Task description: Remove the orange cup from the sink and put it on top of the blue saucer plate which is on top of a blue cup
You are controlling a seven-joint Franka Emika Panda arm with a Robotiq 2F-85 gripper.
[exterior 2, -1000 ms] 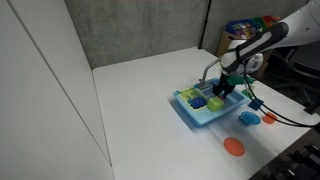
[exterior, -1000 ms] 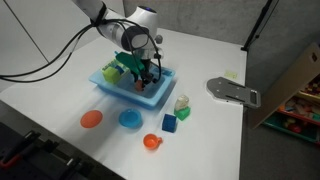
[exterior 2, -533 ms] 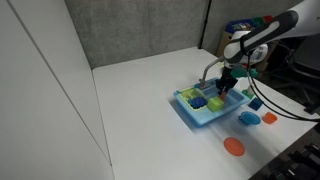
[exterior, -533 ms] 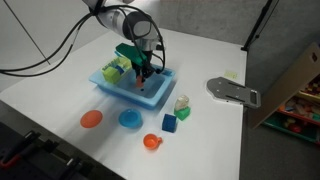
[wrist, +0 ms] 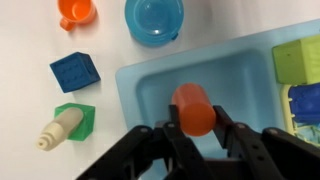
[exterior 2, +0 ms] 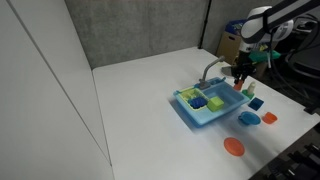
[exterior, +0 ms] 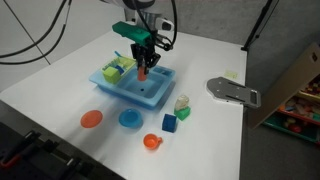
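Observation:
My gripper (exterior: pixel 143 62) is shut on the orange cup (exterior: pixel 143 72) and holds it in the air above the light-blue sink (exterior: pixel 152 93). In the wrist view the orange cup (wrist: pixel 193 108) sits between the two black fingers (wrist: pixel 193 118), over the sink basin (wrist: pixel 150 92). The blue saucer plate (exterior: pixel 130 119) lies on the table in front of the sink. It also shows at the top of the wrist view (wrist: pixel 154 20) and in an exterior view (exterior 2: pixel 249 118). The gripper (exterior 2: pixel 243 78) hangs above the sink's (exterior 2: pixel 225 109) basin.
A flat orange plate (exterior: pixel 91 119) lies beside the saucer. An orange piece with a nub (exterior: pixel 151 142), a blue cube (exterior: pixel 170 124) and a green block with a bottle (exterior: pixel 182 106) stand nearby. Green items (exterior: pixel 116 69) fill the sink's side compartment. A grey object (exterior: pixel 232 92) lies further off.
The gripper has risen out of the sink basin with the orange cup held in it. The other objects have not moved.

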